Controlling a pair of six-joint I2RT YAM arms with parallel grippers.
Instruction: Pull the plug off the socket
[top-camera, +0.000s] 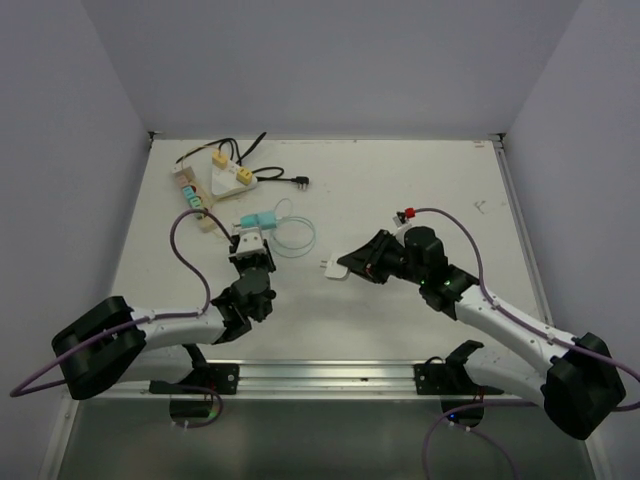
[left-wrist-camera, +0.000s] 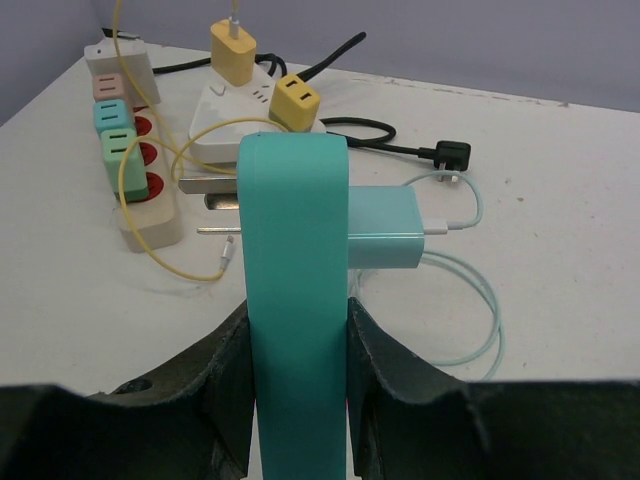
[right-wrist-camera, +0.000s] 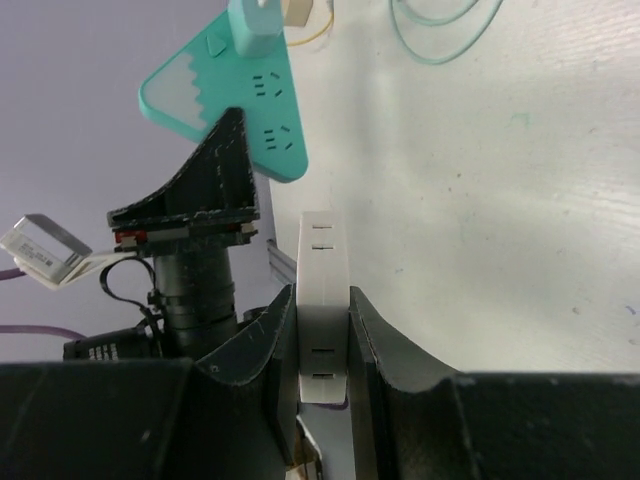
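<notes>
My left gripper (top-camera: 250, 243) (left-wrist-camera: 297, 310) is shut on a flat teal socket block (left-wrist-camera: 295, 250), held edge-on above the table. A light-teal charger plug (left-wrist-camera: 385, 228) (top-camera: 265, 219) sits in its right face, with a pale cable coiled beneath. In the right wrist view the teal socket block (right-wrist-camera: 215, 95) appears triangular, with the charger (right-wrist-camera: 258, 25) in it. My right gripper (top-camera: 345, 266) (right-wrist-camera: 322, 300) is shut on a white plug block (right-wrist-camera: 325, 300) (top-camera: 333, 267) with slots along its edge, apart from the teal socket and to its right.
A beige power strip (top-camera: 195, 205) (left-wrist-camera: 150, 190) with red sockets and pastel plugs lies at the back left. Beside it are a white socket block with yellow plugs (top-camera: 228, 178) (left-wrist-camera: 250, 115), a yellow cable, and a black plug (top-camera: 300, 181) (left-wrist-camera: 452, 155).
</notes>
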